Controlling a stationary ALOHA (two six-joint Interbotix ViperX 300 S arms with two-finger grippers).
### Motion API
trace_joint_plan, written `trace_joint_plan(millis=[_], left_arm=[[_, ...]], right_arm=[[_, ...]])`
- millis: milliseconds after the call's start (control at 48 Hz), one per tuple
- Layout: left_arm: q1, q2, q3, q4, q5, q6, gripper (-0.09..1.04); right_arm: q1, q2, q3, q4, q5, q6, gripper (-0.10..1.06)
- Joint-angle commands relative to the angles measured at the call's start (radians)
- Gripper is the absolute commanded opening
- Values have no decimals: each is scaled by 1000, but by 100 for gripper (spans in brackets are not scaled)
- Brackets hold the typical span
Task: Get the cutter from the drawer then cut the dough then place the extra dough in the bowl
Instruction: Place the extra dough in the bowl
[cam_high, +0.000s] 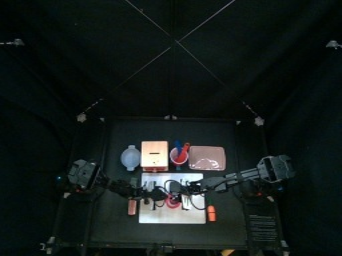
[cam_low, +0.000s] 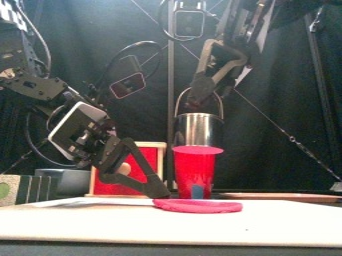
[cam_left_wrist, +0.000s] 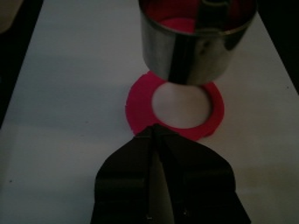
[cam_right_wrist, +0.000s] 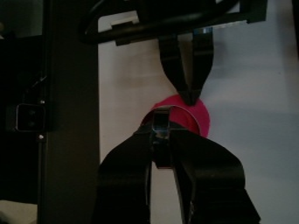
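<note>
A pink dough ring (cam_left_wrist: 138, 107) lies flat on the white cutting board (cam_left_wrist: 70, 87), and bare board shows through its hole. My left gripper (cam_left_wrist: 155, 140) has its jaws shut, touching the ring's near edge. Above the ring hangs the round metal cutter (cam_left_wrist: 193, 44), with something pink showing inside it. The right gripper (cam_right_wrist: 163, 131) is shut on the cutter's wire handle. In the front view the cutter (cam_low: 197, 128) hangs clear above the dough (cam_low: 201, 206), and the left gripper (cam_low: 160, 188) slants down to the dough's left edge.
Behind the board stand the blue-grey bowl (cam_high: 130, 156), the wooden box (cam_high: 154, 153), the red cup (cam_high: 181, 153) and the pink tray (cam_high: 210, 157). A small red thing (cam_high: 130, 208) and an orange one (cam_high: 210, 213) lie near the board's front corners.
</note>
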Motion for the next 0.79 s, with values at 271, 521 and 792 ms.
trace_joint_plan(millis=[271,521,792], left_arm=[[6,-64,41,-31,20,0,54],[46,-121,29,-29,21,2,54],[57,-132,15,-17,21,3,55]], right_arm=[[-35,-130,166,-44,20,34,51],[-29,-87,175,-37,54,63,52],[-29,-80,160,-25,49,64,77]])
